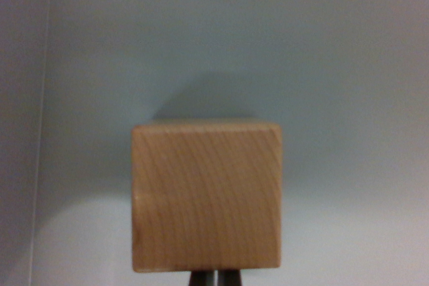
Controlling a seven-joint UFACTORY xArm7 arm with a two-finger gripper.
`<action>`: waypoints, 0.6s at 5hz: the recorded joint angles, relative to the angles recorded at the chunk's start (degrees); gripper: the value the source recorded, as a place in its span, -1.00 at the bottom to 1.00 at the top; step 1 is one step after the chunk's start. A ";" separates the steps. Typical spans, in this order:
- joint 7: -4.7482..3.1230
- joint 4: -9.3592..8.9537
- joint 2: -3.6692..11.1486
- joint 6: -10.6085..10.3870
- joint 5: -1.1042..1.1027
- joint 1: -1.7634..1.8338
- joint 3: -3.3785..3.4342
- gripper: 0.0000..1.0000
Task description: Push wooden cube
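**Cube square-on at gripper tips**

Gripper (215, 278) tips just peek in at bottom edge, pressed together w/ only a thin slit between, right at near face of wooden cube (206, 197). Cube sits centre-low on pale grey-blue table (335, 65), flat face toward cam, edges upright; no long axis. Shadow falls on far side.

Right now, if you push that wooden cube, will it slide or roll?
Probably slide: the wooden cube has flat faces on a smooth table. It looks solid and stiff. A push from the gripper, low and centred, seems unlikely to tip it.
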 joint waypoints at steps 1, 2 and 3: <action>-0.64 2.48 1.57 0.90 -0.16 -0.22 -0.36 1.00; -0.64 2.48 1.57 0.90 -0.16 -0.22 -0.36 1.00; -1.22 4.74 2.99 1.71 -0.31 -0.42 -0.68 1.00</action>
